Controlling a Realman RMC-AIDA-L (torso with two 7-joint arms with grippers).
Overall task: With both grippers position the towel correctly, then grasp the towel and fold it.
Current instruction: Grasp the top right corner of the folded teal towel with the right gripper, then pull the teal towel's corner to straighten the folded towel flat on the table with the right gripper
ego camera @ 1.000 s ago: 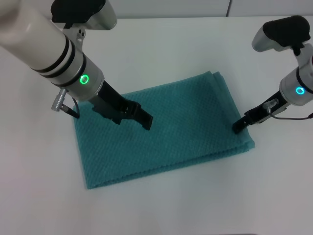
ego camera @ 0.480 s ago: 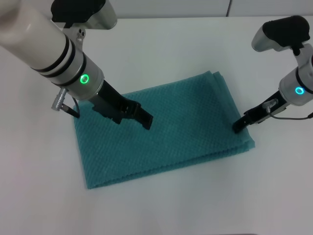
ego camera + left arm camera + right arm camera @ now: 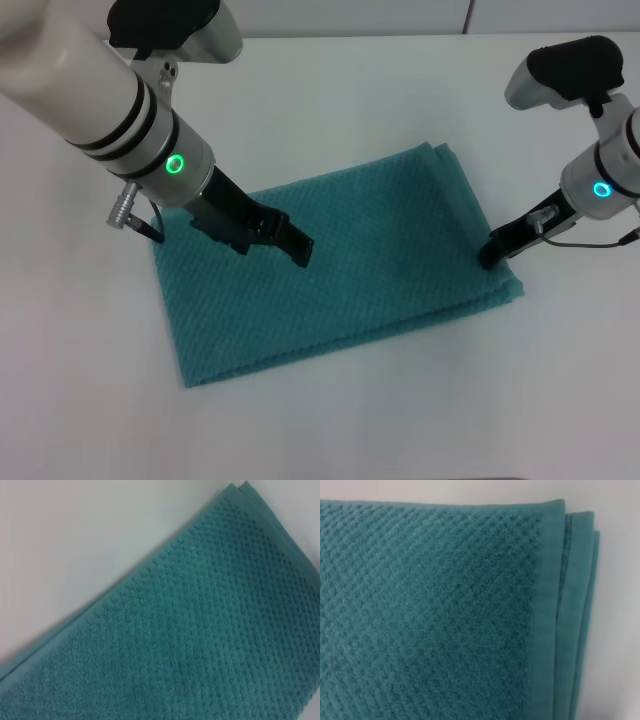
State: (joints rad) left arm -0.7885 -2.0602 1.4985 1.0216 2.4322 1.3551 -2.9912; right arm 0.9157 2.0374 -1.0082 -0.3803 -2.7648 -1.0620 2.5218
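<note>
Towel, teal waffle weave, lies flat and folded in layers on the white table, long axis slanting from near left to far right. Left gripper is over the towel's left-centre, black tips pointing down at the cloth; cannot tell whether its jaws are spread or together. Right gripper sits at the towel's right edge near the near-right corner, tip touching the cloth; jaw state unclear. Stacked hems show at that edge.
</note>
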